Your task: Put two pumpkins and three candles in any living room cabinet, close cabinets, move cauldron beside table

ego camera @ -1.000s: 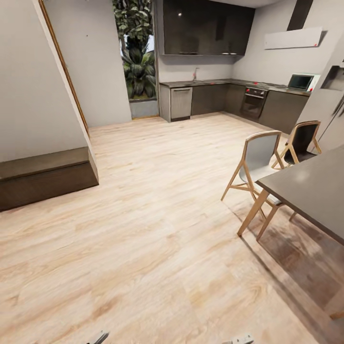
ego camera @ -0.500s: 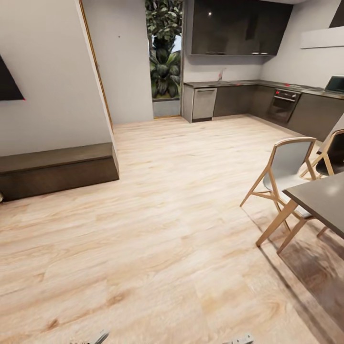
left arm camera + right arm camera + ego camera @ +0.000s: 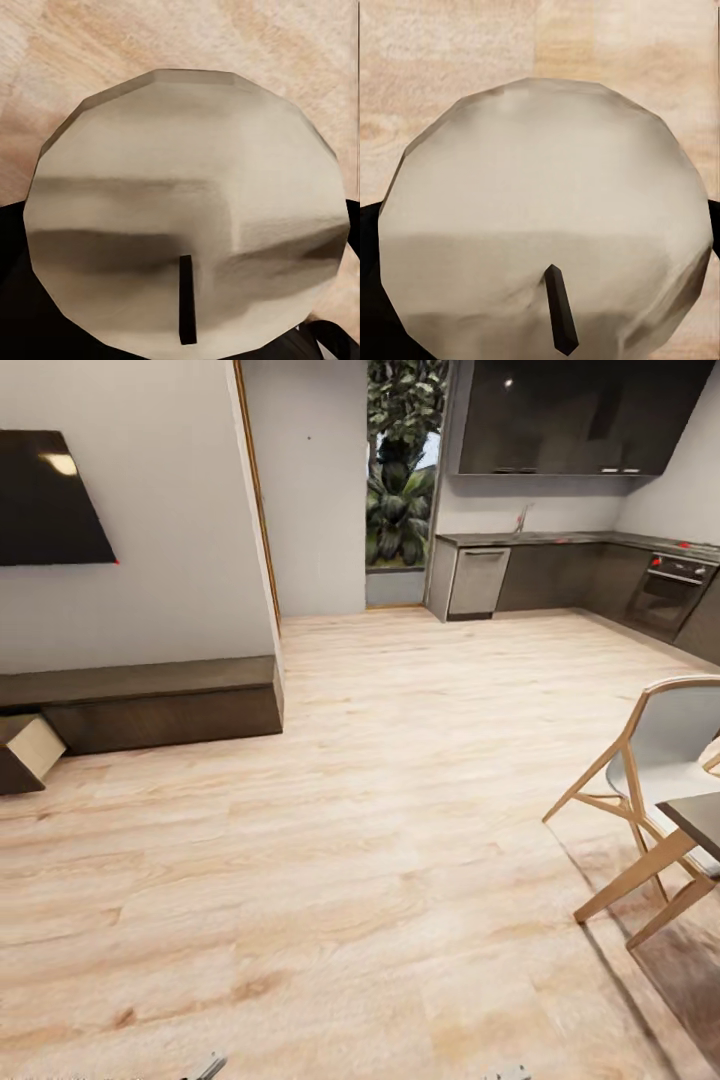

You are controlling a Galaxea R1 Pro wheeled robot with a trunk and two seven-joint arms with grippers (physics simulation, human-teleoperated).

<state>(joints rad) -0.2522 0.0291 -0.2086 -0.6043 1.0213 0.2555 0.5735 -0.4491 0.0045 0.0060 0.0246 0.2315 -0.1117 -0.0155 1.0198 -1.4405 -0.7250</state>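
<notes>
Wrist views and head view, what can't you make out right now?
- Left gripper fingers: hidden behind the candle in the left wrist view.
- Right gripper fingers: hidden behind the other candle in the right wrist view.
- Open cabinet drawer: cut off by the head view's left edge, contents unseen.
- Table: cut off at the right edge.

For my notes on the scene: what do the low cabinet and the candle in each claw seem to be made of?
The cabinet: dark brown wood, matte, faint grain; its open drawer looks pale inside. The left candle and the right candle: probably wax, pale grey-beige with a soft sheen and dark wicks.

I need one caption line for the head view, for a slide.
Head view: low dark cabinet under a wall TV, one drawer open at far left, wood floor, kitchen counter behind, chair at right.
</notes>
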